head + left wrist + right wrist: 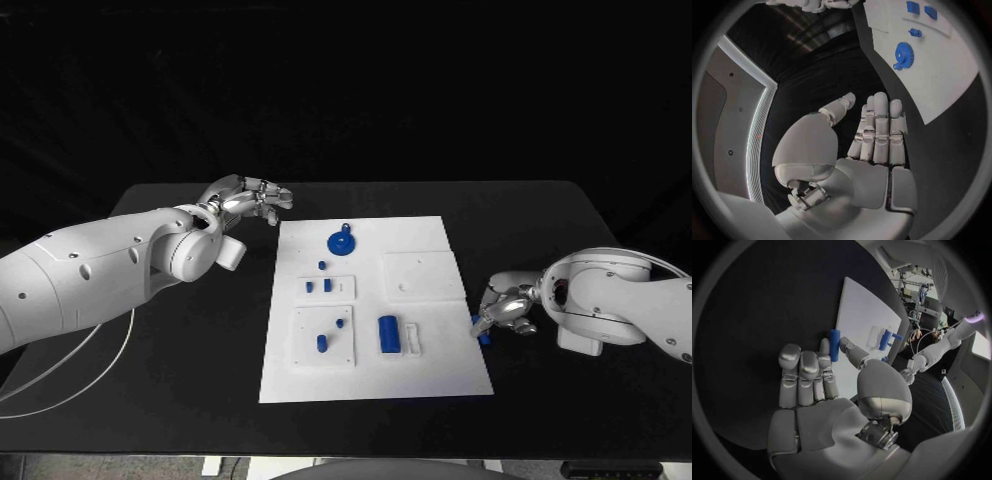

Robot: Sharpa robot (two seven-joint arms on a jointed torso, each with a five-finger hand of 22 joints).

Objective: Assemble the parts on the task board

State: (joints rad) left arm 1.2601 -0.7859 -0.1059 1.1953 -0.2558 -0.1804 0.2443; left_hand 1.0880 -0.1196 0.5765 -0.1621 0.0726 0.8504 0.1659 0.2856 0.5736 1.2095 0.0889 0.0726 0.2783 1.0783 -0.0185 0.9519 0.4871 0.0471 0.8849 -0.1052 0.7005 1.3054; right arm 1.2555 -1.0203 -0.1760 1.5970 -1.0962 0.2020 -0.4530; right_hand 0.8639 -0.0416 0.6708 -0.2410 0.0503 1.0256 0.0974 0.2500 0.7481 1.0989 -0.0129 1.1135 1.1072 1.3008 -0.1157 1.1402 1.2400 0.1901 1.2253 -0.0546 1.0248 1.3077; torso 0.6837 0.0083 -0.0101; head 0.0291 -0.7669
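The white task board [433, 250] lies in the middle of the table. On it are a blue gear-like part [342, 241], a small peg [322, 265], two small blue blocks [317, 286], two pegs [330, 333] in a square inset and a blue cylinder [388, 334]. My right hand [508, 305] is at the board's right edge and pinches a short blue peg [482, 330] between thumb and a finger; the right wrist view shows that peg [834, 345] at the fingertips. My left hand [248, 198] hovers off the board's far left corner, fingers straight [878, 131], holding nothing.
A white bar [415, 338] lies beside the cylinder. A blank square inset [421, 274] sits on the board's right half. Black table [188, 350] surrounds the board on every side. The left wrist view shows the gear-like part [903, 53] beyond the fingers.
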